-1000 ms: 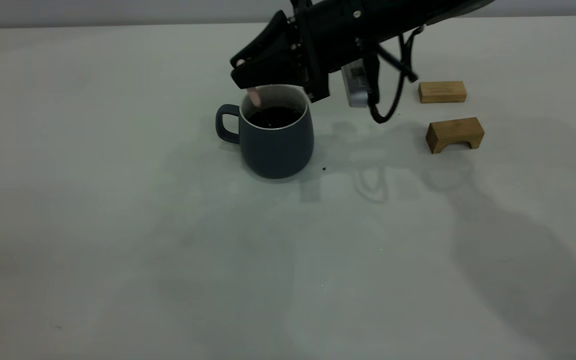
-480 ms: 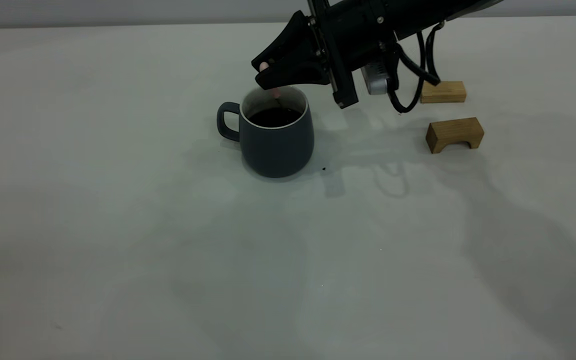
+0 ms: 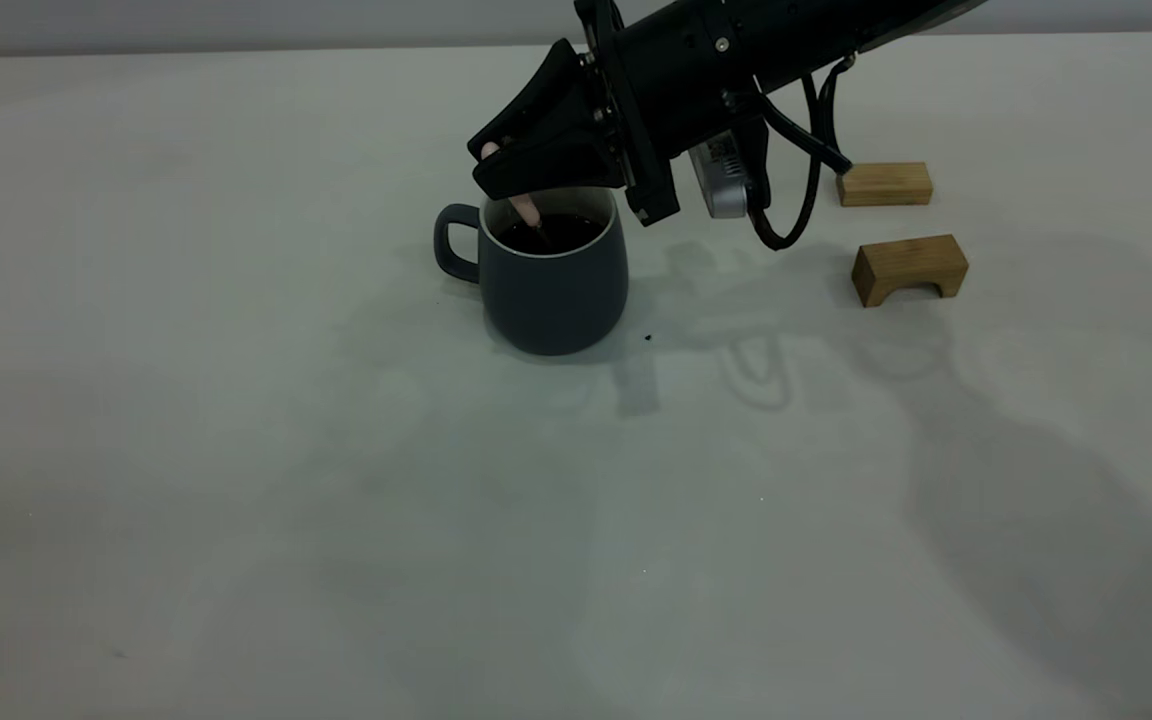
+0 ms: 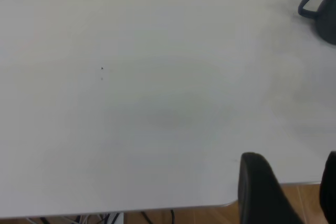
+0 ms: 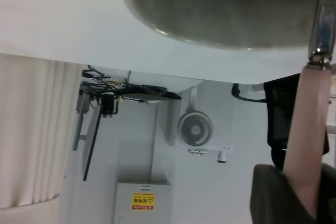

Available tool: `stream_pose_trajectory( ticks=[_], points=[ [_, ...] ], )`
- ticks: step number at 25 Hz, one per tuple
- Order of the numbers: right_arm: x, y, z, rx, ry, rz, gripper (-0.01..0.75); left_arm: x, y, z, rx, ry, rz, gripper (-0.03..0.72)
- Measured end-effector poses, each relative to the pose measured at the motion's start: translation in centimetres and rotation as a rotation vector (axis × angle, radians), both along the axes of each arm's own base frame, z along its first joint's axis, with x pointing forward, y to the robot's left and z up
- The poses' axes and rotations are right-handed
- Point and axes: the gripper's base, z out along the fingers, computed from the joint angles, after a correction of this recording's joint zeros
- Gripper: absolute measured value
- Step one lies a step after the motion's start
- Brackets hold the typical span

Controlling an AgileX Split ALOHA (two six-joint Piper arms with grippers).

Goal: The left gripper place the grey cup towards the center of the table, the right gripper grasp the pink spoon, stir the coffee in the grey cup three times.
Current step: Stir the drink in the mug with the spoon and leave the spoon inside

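The grey cup (image 3: pixel 554 285) stands upright near the middle of the table (image 3: pixel 236 450), handle to the left, with dark coffee (image 3: pixel 561 233) inside. My right gripper (image 3: pixel 498 166) hangs just over the cup's left rim, shut on the pink spoon (image 3: pixel 526 208). The spoon slants down into the coffee, so its bowl is hidden. In the right wrist view the pink spoon (image 5: pixel 311 124) runs from between the fingers (image 5: pixel 273 195) to its metal neck. My left gripper (image 4: pixel 294 192) is open and parked at the table's edge, far from the cup (image 4: pixel 323 17).
Two wooden blocks lie right of the cup: a flat one (image 3: pixel 884 184) farther back and an arch-shaped one (image 3: pixel 909 268) nearer. The right arm and its cables (image 3: pixel 796 200) reach in from the upper right. A tiny dark speck (image 3: pixel 648 337) lies by the cup.
The right gripper swung right and slightly up over the cup, then back left and down. The spoon now dips into the coffee near the left rim. The cup stayed put.
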Motion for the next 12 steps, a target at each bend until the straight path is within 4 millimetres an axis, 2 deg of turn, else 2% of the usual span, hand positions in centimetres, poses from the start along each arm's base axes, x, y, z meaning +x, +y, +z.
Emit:
stream_pose_trajectory(
  ticks=[9, 12],
  points=[
    [-0.02, -0.08, -0.08, -0.010, -0.035, 0.021, 0.152, 0.00, 0.00, 0.00, 0.000, 0.000, 0.000, 0.355],
    [-0.06, -0.10, -0.12, -0.015, -0.072, 0.045, 0.189, 0.00, 0.00, 0.00, 0.000, 0.000, 0.000, 0.355]
  ],
)
